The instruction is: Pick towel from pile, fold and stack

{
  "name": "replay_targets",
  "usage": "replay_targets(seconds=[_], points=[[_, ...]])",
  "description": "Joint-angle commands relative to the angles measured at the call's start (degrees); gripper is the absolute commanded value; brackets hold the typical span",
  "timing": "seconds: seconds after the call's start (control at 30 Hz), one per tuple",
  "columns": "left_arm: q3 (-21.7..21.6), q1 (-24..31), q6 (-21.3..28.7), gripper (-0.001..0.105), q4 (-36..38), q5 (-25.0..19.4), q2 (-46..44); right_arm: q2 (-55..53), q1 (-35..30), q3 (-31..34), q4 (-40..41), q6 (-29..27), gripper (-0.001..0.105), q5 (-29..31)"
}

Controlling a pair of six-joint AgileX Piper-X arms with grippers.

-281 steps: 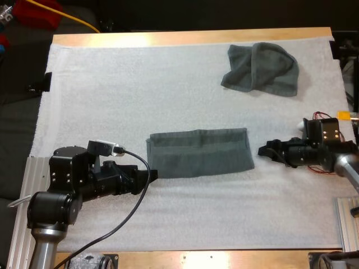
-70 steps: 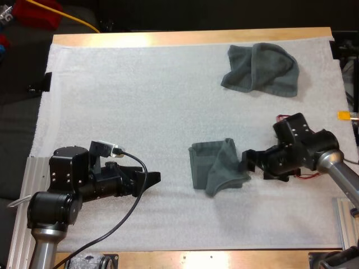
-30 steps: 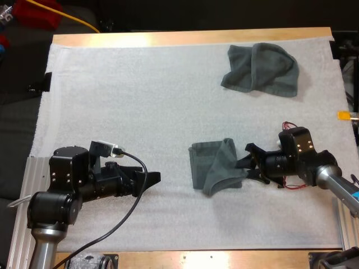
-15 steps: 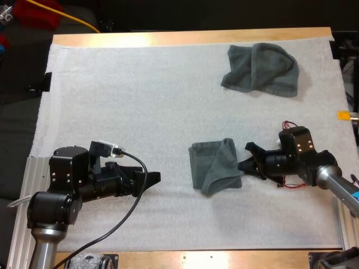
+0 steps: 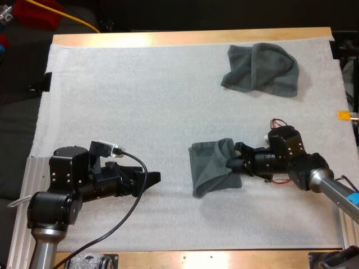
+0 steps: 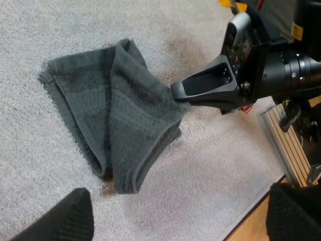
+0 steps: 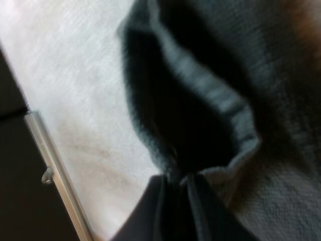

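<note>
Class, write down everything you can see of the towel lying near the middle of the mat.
The towel is dark grey-green terry cloth with a hemmed edge and a woven band. It lies on the white mat, folded roughly in half, the upper layer skewed so the corners do not match. The right gripper is shut on its edge on the side nearest that arm, where the cloth bulges open. Nothing else touches it.

On the mat (image 5: 140, 101) a folded towel (image 5: 212, 166) lies centrally, a crumpled towel (image 5: 261, 68) behind it, rightward.
</note>
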Motion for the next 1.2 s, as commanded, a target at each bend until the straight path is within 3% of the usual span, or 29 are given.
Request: replay_targets(seconds=[0.0, 0.33, 0.8, 1.17], points=[[-0.24, -0.09, 0.03, 0.068, -0.08, 0.44, -0.36, -0.16, 0.01, -0.15, -1.76, 1.1, 0.001, -0.46], [-0.24, -0.09, 0.03, 0.068, -0.08, 0.44, -0.36, -0.16, 0.01, -0.15, -12.74, 6.79, 0.001, -1.45], [-0.24, -0.09, 0.03, 0.068, -0.08, 0.44, -0.36, 4.64, 0.01, -0.15, -18.19, 6.83, 0.001, -4.45], [-0.24, -0.09, 0.24, 0.068, -0.08, 0.44, -0.36, 9.7, 3.58, -0.42, -27.97, 6.83, 0.001, -5.51]])
